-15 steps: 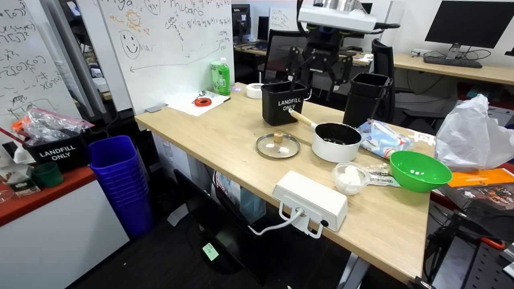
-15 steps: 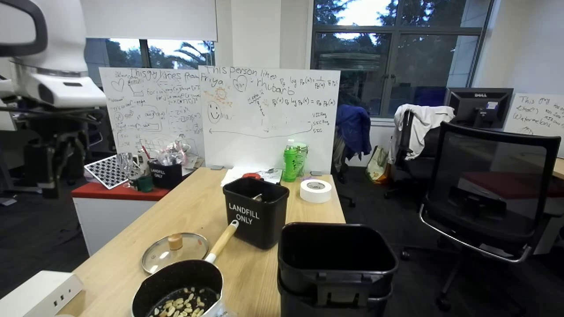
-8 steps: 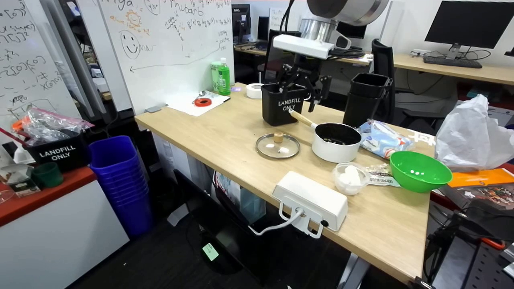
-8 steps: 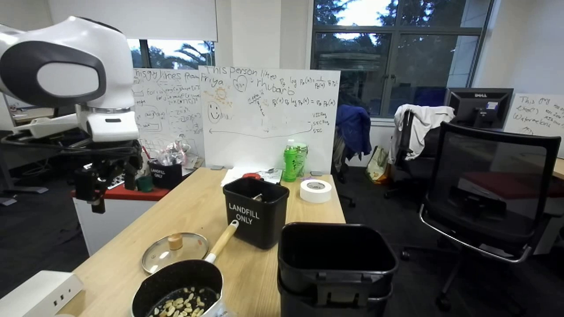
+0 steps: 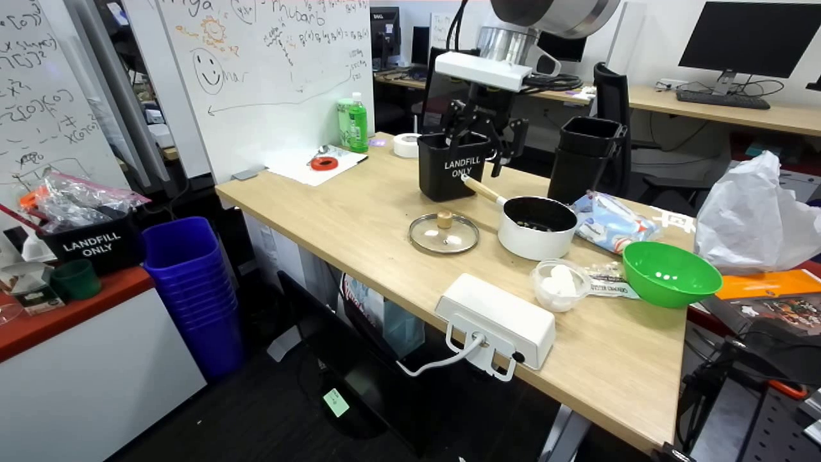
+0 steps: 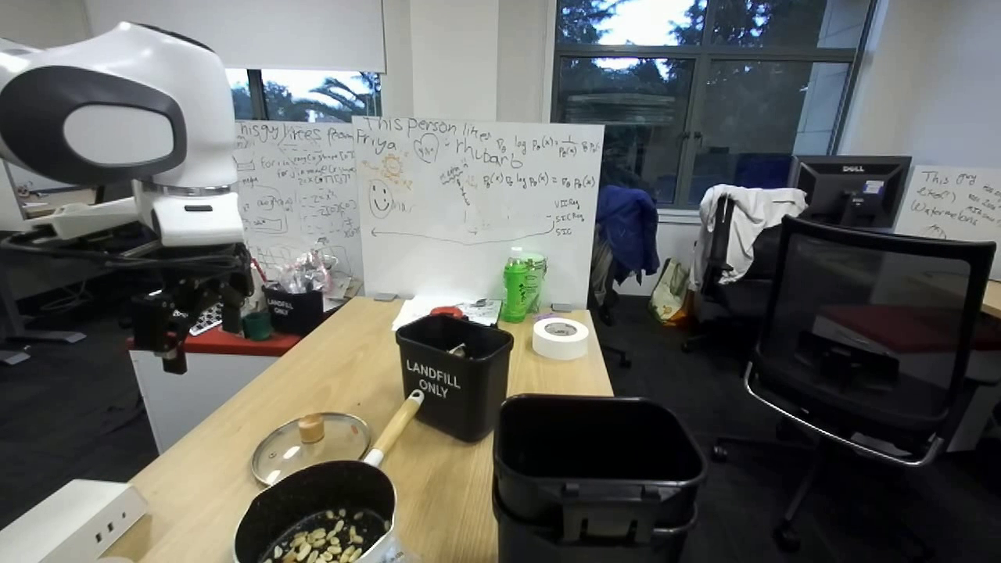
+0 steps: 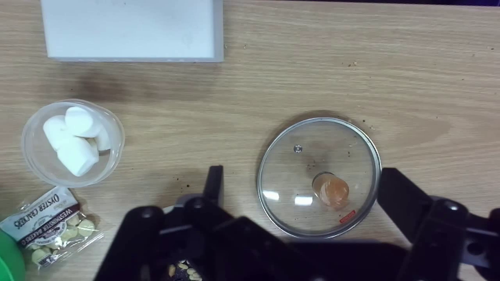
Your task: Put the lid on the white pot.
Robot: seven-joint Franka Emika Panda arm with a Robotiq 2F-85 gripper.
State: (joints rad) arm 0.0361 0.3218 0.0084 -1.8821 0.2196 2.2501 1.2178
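The clear-glass lid [image 5: 444,235] lies flat on the table, its wooden knob up, beside the white pot [image 5: 536,240]. Lid [image 6: 313,453] and pot [image 6: 313,486] also show in an exterior view, with peanuts inside the pot and its wooden handle pointing at a black bin. My gripper [image 5: 476,162] is open and empty, raised above the table. In the wrist view the gripper [image 7: 304,171] has the lid [image 7: 318,156] below and between its fingers, with the knob right of the middle. The pot is mostly hidden behind the gripper there.
A black landfill bin [image 5: 449,168] stands behind the lid, with stacked black bins [image 5: 580,157] beyond the pot. A white power box [image 5: 497,314] sits at the table edge. A cup of marshmallows [image 5: 559,289], a cracker packet [image 5: 609,282] and a green bowl [image 5: 670,276] stand near the pot.
Over the last second the open gripper has moved towards the lid, left and lower in an exterior view. In the last half second it has barely moved. Lid and pot have not moved.
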